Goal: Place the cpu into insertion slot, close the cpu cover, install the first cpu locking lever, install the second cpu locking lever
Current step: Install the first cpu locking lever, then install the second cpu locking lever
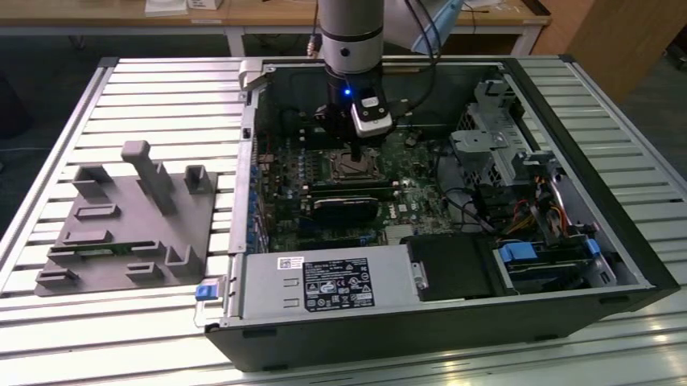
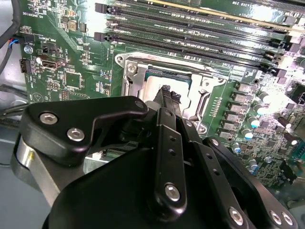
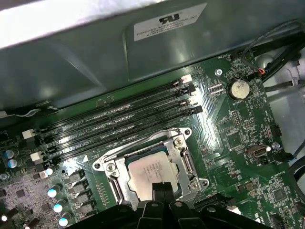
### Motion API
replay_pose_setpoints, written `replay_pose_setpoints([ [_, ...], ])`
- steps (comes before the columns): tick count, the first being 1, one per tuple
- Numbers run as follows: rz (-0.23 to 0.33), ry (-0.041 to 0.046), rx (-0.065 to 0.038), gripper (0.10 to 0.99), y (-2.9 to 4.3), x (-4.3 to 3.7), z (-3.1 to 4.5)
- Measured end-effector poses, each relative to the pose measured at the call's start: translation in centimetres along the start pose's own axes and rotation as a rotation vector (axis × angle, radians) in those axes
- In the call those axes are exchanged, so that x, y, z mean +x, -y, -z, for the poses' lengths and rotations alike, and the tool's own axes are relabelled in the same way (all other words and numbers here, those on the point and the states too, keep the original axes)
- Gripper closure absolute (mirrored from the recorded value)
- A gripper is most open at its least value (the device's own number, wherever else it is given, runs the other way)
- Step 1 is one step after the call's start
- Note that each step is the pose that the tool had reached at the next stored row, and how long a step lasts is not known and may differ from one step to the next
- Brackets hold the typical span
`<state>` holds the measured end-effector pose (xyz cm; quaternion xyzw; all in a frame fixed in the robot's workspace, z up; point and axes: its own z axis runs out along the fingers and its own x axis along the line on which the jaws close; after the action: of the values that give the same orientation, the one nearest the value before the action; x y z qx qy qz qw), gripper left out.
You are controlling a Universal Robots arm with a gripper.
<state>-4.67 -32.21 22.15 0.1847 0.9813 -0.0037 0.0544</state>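
The arm reaches straight down into the open computer case lying on its side on the bench, so the green board faces up at it. The claw hangs directly over the insertion slot, fingertips drawn together, tips at the chip's edge; they pinch nothing. The cpu lies flat inside, seemingly seated. The cpu cover frames the chip, apparently lying down over it.

The cpu, a square chip with a dull silver top, lies flat in the insertion slot; the cpu cover frames it.
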Motion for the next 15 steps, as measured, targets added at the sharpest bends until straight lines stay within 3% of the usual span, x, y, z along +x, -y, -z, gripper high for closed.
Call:
replay_pose_setpoints([
  [8, 0.000, 0.0000, 0.000, 0.980, -0.01, -0.10, 0.97],
  [15, 0.000, 0.0000, 0.000, 0.980, -0.01, -0.11, 1.05],
])
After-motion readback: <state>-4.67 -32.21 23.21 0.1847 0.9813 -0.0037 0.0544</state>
